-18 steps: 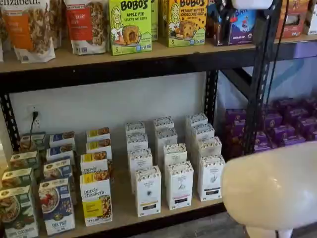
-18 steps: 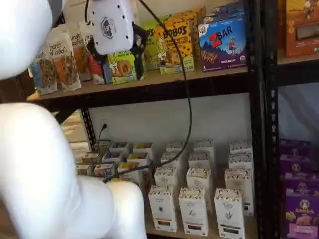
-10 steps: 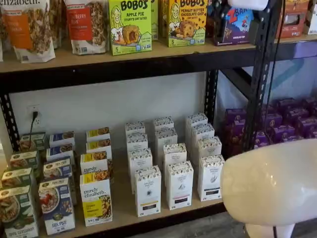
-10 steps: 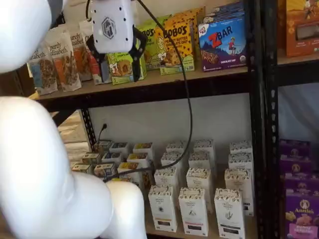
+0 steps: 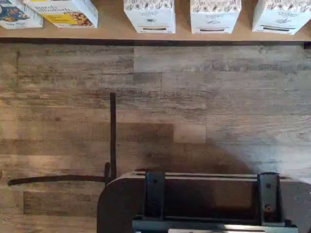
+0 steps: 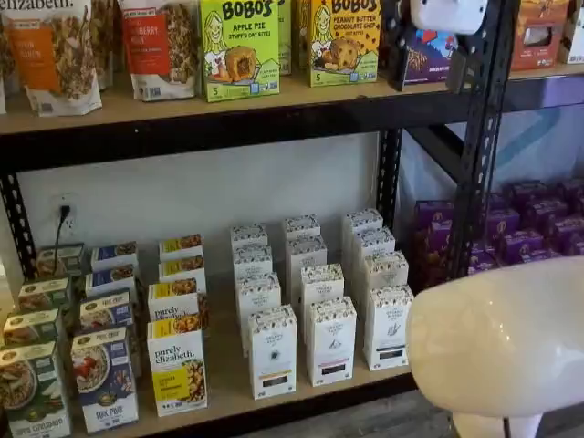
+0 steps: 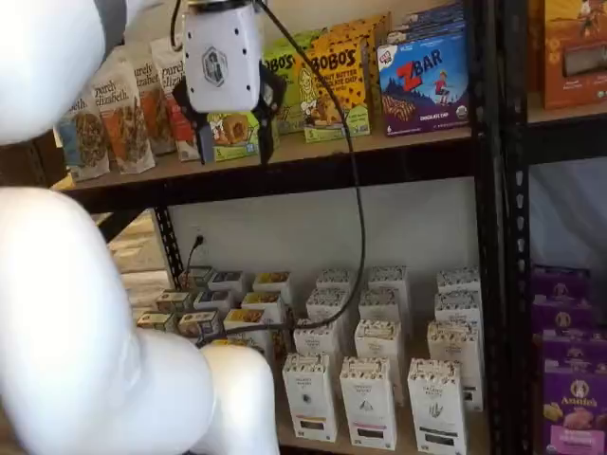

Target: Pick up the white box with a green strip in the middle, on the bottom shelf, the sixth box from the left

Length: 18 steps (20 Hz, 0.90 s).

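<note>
We see the white-bodied gripper with two black fingers (image 7: 232, 142) hanging high up, level with the upper shelf, in both shelf views. Its fingers stand apart with a plain gap between them and nothing held; they are released. In a shelf view the left finger (image 7: 205, 142) and its partner hang in front of a green Bobo's apple pie box (image 7: 232, 128).

The tall narrow white carton with a speckled top and a plant sprig drawing (image 6: 388, 327) stands upright at the front of the rightmost white column on the long tan wooden bottom shelf (image 6: 228, 388), well below the gripper and not touched by it. It also shows in the other shelf view (image 7: 436, 406). Just beside it on the left stands a similar white carton with a pink band (image 6: 330, 340), and further left a yellow-and-white purely elizabeth carton (image 6: 177, 365).

In the wrist view we look down on the grey-brown plank floor (image 5: 155, 111), with the shelf edge and the front faces of the cartons in a row along it. The arm's large white shell (image 6: 497, 342) fills the near corner of a shelf view.
</note>
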### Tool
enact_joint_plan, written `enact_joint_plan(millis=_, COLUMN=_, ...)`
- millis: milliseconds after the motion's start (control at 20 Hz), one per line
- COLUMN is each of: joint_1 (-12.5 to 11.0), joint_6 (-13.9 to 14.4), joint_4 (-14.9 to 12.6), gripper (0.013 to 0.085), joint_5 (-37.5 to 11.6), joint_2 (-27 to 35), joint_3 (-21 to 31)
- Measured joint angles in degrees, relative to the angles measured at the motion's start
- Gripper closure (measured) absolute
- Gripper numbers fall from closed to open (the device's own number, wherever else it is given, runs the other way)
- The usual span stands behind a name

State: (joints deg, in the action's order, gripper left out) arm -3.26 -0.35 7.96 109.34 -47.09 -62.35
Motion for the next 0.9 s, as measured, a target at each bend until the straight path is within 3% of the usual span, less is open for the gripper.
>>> enact_joint_plan(millis=250, joint_1=2.4, joint_6=1.2, joint_4=-2.1, gripper=0.013, joint_5=-5.8, joint_2=-0.2, joint_3=5.0)
enact_joint_plan(millis=900, joint_1=4.7, joint_6=2.2, joint_4=-3.9, gripper=0.013, joint_5=-22.8, joint_2=-1.0, joint_3=21.2)
